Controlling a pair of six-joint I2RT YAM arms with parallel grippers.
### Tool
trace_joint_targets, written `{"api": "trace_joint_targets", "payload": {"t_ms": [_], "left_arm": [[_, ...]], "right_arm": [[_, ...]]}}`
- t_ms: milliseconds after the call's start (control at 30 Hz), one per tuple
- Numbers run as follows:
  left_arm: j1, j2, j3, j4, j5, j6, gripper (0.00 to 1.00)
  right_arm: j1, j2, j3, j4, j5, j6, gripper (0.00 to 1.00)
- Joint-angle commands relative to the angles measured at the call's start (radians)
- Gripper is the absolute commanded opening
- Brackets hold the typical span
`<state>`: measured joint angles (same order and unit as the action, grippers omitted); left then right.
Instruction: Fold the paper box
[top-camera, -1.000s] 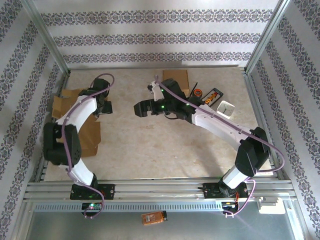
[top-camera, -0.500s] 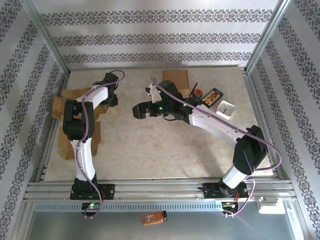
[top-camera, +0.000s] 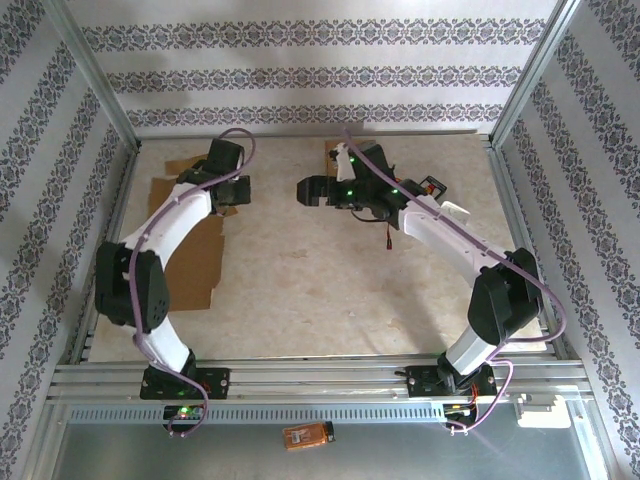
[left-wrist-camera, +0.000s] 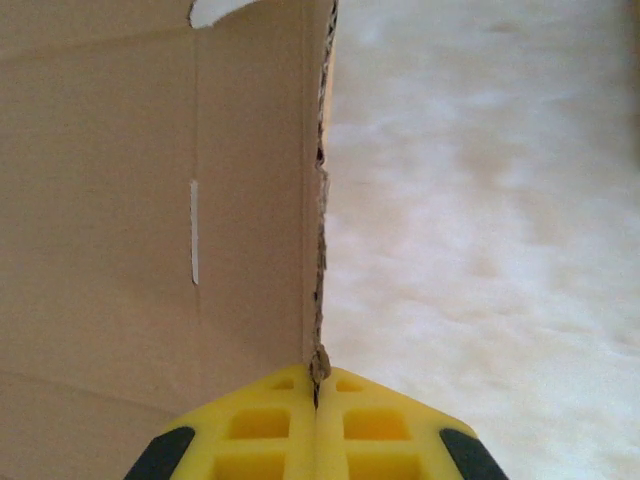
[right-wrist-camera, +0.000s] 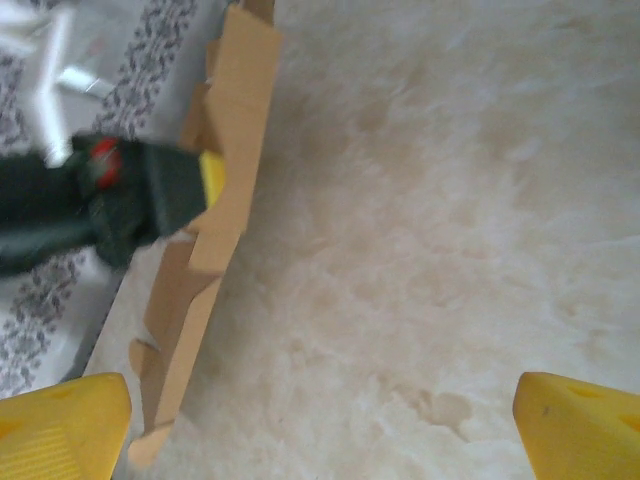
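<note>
Showing the paper box as a flat brown cardboard blank at the left edge of the table, one flap lifted toward the far-left corner. The left gripper is clamped on that flap. From the left wrist, its yellow fingers meet on the ragged cardboard edge, which stands upright between them. The right gripper hovers near the far edge at centre, facing the left one. From the right wrist, its yellow fingertips stand wide apart with nothing between them. A second cardboard piece lies at the far edge behind the right arm. Markings on the orange object at the near rail are too small to read.
</note>
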<state>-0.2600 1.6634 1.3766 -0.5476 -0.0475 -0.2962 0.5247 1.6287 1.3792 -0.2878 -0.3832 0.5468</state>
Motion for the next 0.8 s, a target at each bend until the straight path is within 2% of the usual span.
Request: {"api": "trace_joint_targets", "payload": {"t_ms": [0, 233, 400, 433, 500, 600, 700, 767], "left_arm": [[-0.103, -0.049, -0.083, 0.122, 0.051, -0.081, 0.00], [-0.328, -0.091, -0.223, 0.323, 0.016, -0.187, 0.00], [-0.446, -0.014, -0.238, 0.427, 0.085, -0.262, 0.00], [-0.462, -0.001, -0.237, 0.444, 0.100, -0.279, 0.02], [-0.476, 0.005, -0.232, 0.459, 0.110, -0.294, 0.16], [-0.474, -0.026, -0.217, 0.437, 0.080, -0.265, 0.21], [-0.446, -0.077, -0.182, 0.350, 0.039, -0.218, 0.38], [-0.401, -0.110, -0.163, 0.280, 0.034, -0.199, 0.43]], "right_arm": [[-0.040, -0.056, -0.025, 0.001, -0.031, 0.055, 0.98], [-0.119, -0.130, -0.122, 0.067, -0.043, 0.163, 0.98], [-0.196, -0.184, -0.231, 0.080, 0.034, 0.216, 0.98], [-0.211, -0.192, -0.251, 0.086, 0.034, 0.227, 0.98], [-0.235, -0.208, -0.287, 0.092, 0.035, 0.236, 0.98], [-0.243, -0.221, -0.319, 0.080, 0.056, 0.216, 0.98], [-0.243, -0.213, -0.340, 0.067, 0.072, 0.199, 0.98], [-0.241, -0.202, -0.360, 0.068, 0.081, 0.204, 0.98]]}}
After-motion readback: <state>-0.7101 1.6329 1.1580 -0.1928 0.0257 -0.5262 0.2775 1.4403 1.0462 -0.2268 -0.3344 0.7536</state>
